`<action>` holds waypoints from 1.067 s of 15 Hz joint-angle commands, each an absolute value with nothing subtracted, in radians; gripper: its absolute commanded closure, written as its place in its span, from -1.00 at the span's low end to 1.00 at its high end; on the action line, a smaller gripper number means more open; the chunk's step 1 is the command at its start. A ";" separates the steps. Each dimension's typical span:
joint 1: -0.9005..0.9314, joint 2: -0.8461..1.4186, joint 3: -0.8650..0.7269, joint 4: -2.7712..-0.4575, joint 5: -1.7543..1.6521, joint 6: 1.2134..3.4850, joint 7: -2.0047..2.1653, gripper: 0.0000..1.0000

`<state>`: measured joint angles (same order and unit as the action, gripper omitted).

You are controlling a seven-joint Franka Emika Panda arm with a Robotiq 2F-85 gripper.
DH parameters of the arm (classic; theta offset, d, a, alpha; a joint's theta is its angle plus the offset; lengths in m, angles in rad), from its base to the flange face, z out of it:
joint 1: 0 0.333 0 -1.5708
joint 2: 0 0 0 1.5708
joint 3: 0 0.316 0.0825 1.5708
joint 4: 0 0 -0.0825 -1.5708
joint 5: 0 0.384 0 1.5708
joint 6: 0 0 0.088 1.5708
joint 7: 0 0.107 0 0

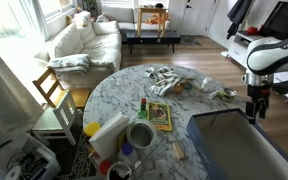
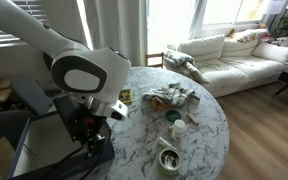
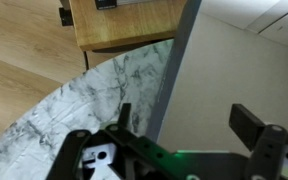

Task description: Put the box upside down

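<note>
The box is a very large shallow dark blue rectangle with a thin raised rim, lying open side up at the edge of the round marble table (image 1: 124,85). It shows in both exterior views (image 1: 234,148) (image 2: 39,150). In the wrist view its pale flat bottom (image 3: 249,55) fills the right side, and its rim runs diagonally down the middle. My gripper (image 3: 186,120) is open and empty. It straddles that rim, with one finger over the marble and the other over the box's inside. It also shows in both exterior views (image 1: 256,110) (image 2: 89,140), low at the box's edge.
On the table lie an orange-and-green flat packet (image 1: 160,115), a white carton with a yellow end (image 1: 106,130), a round cup (image 1: 140,134) and a crumpled cloth (image 1: 166,80). A wooden chair (image 1: 52,90) and a sofa (image 1: 84,40) stand beyond. A wooden cabinet (image 3: 124,25) stands beside the table.
</note>
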<state>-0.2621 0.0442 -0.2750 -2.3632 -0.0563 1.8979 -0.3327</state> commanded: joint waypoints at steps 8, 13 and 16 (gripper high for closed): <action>-0.306 0.131 -0.277 -2.382 0.011 1.910 -0.468 -0.76; -0.311 0.147 -0.273 -2.383 0.032 1.932 -0.461 0.08; -0.310 0.151 -0.274 -2.378 0.031 1.947 -0.444 0.53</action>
<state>-0.2962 0.1443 -0.2792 -2.3710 0.0164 1.9097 -0.4380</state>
